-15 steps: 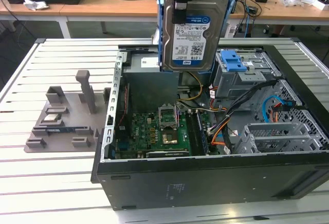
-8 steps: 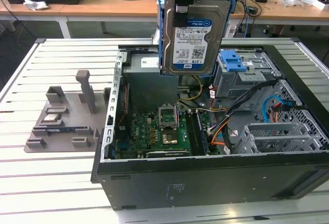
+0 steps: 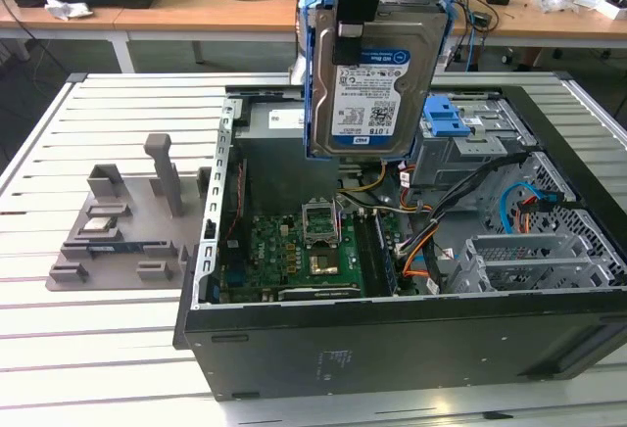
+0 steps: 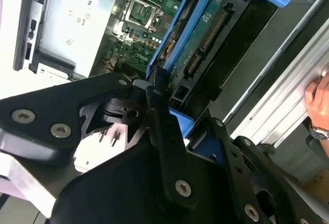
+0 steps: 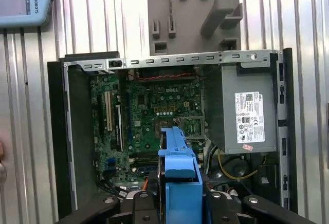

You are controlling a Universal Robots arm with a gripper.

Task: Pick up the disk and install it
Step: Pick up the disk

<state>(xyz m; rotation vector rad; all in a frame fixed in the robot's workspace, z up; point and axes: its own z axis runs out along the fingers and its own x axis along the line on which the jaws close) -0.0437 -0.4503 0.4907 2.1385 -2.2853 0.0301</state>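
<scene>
Gripping with the tool [image 3: 362, 25] closed tight on the upper edge of the disk [image 3: 368, 94], pinching metal and blue bracket [image 3: 312, 74] together. Holding the disk upright, label facing the exterior view, clear of everything beneath. Hanging above the open computer case [image 3: 392, 354], roughly over the gap between the motherboard [image 3: 294, 251] and the grey metal cage [image 3: 465, 148], with the cage's blue latch [image 3: 446, 114] just to the exterior view's right of the disk's lower corner. Looking down in the first wrist view along the disk [image 5: 180, 165] onto the board, with the power supply [image 5: 247, 116] beside it. Lying right beside the case on the bench [image 3: 98, 349]: a grey parts tray [image 3: 118, 236]. Showing near the bench's edge in the second wrist view: a person's hand [image 4: 317, 98]. Judging the pick-up as done and the carry toward the cage as the step in hand, nothing seated yet. Judging the install as calling for lining the bracket up squarely with the cage's opening and easing in without snagging the loose cables [image 3: 460, 212]
</scene>
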